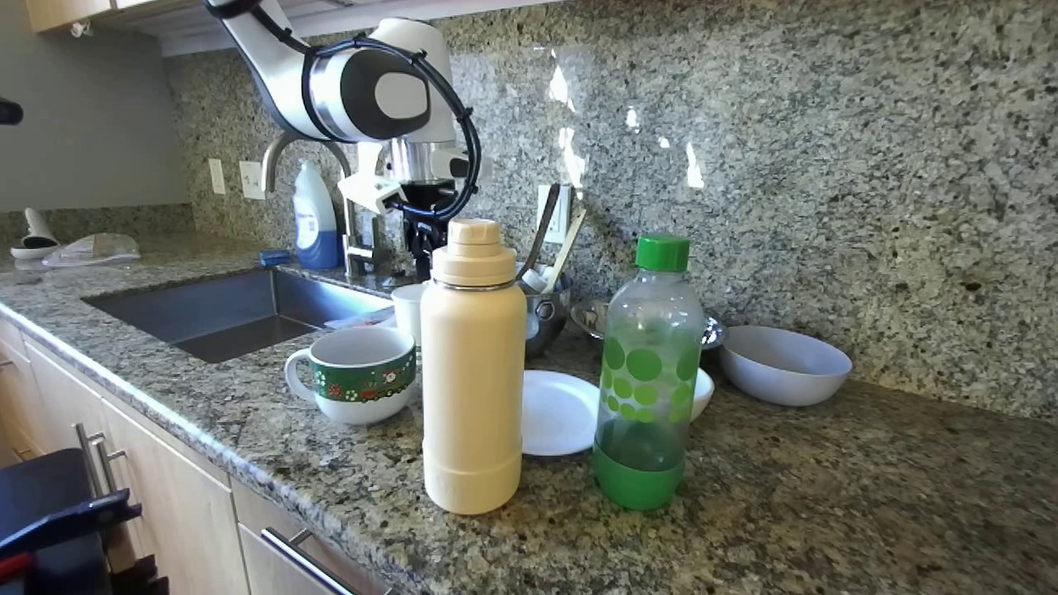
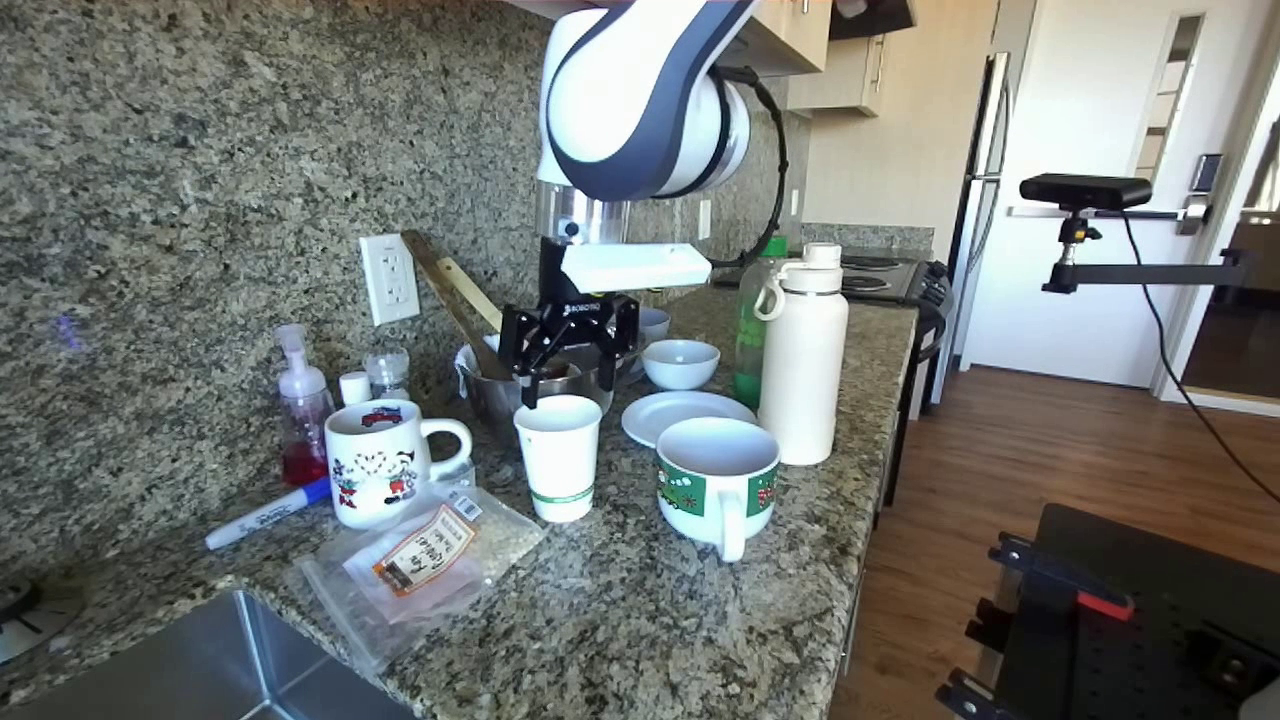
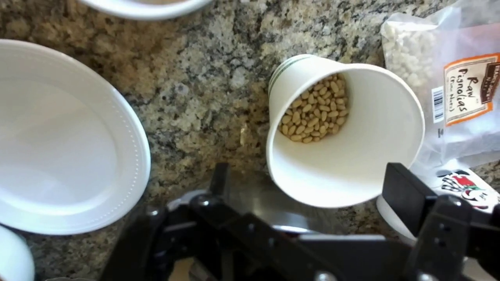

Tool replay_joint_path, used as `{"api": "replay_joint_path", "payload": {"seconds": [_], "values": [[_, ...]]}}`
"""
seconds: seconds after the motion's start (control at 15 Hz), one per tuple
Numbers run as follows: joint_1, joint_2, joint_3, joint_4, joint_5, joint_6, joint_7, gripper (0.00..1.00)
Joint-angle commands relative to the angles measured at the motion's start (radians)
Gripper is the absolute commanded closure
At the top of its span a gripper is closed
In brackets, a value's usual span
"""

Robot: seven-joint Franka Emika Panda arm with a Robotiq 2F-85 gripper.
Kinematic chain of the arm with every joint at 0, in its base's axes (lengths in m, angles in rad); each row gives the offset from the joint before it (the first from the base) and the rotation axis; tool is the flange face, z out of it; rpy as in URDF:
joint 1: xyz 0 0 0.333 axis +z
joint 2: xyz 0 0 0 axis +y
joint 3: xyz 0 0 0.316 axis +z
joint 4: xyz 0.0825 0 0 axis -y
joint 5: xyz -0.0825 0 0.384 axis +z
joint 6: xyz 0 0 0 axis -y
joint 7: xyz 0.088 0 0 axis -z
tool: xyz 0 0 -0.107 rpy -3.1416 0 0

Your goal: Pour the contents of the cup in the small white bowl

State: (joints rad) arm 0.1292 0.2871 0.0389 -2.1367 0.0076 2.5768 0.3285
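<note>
- Worktop (image 2: 620, 630): speckled granite; carries every vessel you find noted here.
- Robot arm (image 1: 364, 91): in both exterior views it hangs over your worktop, wrist pointing down.
- Cream flask (image 2: 803, 370) and green bottle (image 1: 649, 372): both upright, near each other. In an exterior view you see part of the plate (image 1: 558, 413) between them.
- Metal bowl (image 1: 550, 330): holds long-handled utensils (image 2: 445, 295), which lean over its rim.
- Plate: white, lying flat; in the wrist view you see bare granite between it and the cup (image 3: 363, 144).
- Pincer (image 2: 567, 390): points down near the cup's rim, fingers (image 3: 408, 197) parted wide. In the wrist view one finger overlaps the rim; you cannot tell whether it touches.
- Patterned mug (image 2: 700, 500): white with a green band, upright; in an exterior view it stands between cup and flask.
- Bag (image 2: 430, 560): clear plastic, labelled "Raw Pignolias (Pine Nuts)"; lies just beside the cup.
- Small white bowl (image 2: 680, 378): upright, near the plate; in an exterior view the green bottle hides part of it from you.
- Cup: upright on the worktop, thin green band near its foot; in an exterior view you have it between bag and mug.
- Nuts (image 3: 314, 111): pale, heaped at the cup's bottom.
</note>
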Motion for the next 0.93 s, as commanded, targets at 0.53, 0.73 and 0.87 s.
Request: {"api": "replay_joint_path", "payload": {"seconds": [0.53, 0.73, 0.87], "values": [[0.037, -0.066, -0.017, -0.105, -0.010, -0.008, 0.132, 0.00], [0.032, -0.067, -0.022, -0.116, -0.010, -0.001, 0.127, 0.00], [0.031, -0.066, -0.026, -0.118, -0.012, -0.002, 0.125, 0.00]]}}
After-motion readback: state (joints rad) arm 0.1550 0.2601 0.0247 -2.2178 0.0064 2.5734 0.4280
